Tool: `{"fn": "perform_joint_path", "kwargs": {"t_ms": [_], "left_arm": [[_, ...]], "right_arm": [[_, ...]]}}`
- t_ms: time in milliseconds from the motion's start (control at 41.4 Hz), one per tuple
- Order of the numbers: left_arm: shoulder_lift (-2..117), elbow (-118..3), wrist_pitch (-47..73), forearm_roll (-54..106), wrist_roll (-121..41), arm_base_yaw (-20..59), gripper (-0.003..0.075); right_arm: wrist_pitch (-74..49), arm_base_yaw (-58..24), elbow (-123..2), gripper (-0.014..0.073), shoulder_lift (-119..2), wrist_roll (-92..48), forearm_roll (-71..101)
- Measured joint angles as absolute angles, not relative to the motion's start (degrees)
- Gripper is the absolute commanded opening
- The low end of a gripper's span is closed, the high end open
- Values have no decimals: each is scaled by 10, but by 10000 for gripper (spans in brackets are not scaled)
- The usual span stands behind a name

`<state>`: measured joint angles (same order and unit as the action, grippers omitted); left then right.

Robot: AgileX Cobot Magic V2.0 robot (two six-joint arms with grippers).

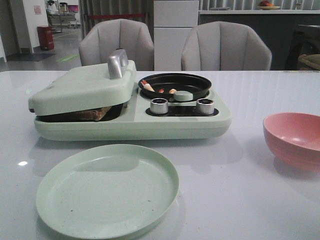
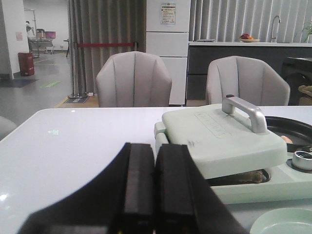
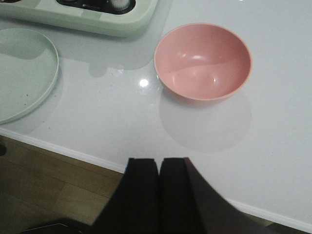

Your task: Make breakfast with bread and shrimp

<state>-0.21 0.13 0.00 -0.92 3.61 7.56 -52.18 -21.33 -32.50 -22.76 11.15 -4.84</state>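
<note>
A pale green breakfast machine (image 1: 132, 117) sits in the middle of a glossy white surface (image 1: 240, 190). Its hinged lid with a silver metal handle (image 1: 118, 63) rests slightly ajar on the machine's left half, and the brown-crusted edge of the bread (image 1: 95, 114) shows in the gap beneath it. On the machine's right half is a round black frying pan (image 1: 175, 85), where several small orange-and-white shrimp (image 1: 159, 89) lie near the front rim. Two silver knobs (image 1: 159, 106) sit just in front of the pan. A round pale green plate (image 1: 107, 190) lies on the surface in front of the machine, and a pink bowl (image 1: 294, 140) stands well to the right. The left gripper (image 2: 155, 185) hangs to the left of the machine, fingers pressed together on nothing. The right gripper (image 3: 160, 195) hovers over the surface's near edge, also closed and holding nothing, with the pink bowl beyond it.
</note>
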Motion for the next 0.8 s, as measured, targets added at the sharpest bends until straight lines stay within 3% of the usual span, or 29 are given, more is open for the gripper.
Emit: {"fn": "perform_joint_path", "kwargs": {"t_ms": [169, 531, 797], "left_arm": [[-2, 1, 0, -9, 36, 76, 102], [-2, 1, 0, -9, 36, 76, 102], [-2, 1, 0, -9, 36, 76, 102]], "right_arm": [[-496, -204, -305, 44, -208, 111, -62], [-215, -22, -49, 44, -19, 111, -86], [-89, -7, 15, 44, 5, 111, -89]]}}
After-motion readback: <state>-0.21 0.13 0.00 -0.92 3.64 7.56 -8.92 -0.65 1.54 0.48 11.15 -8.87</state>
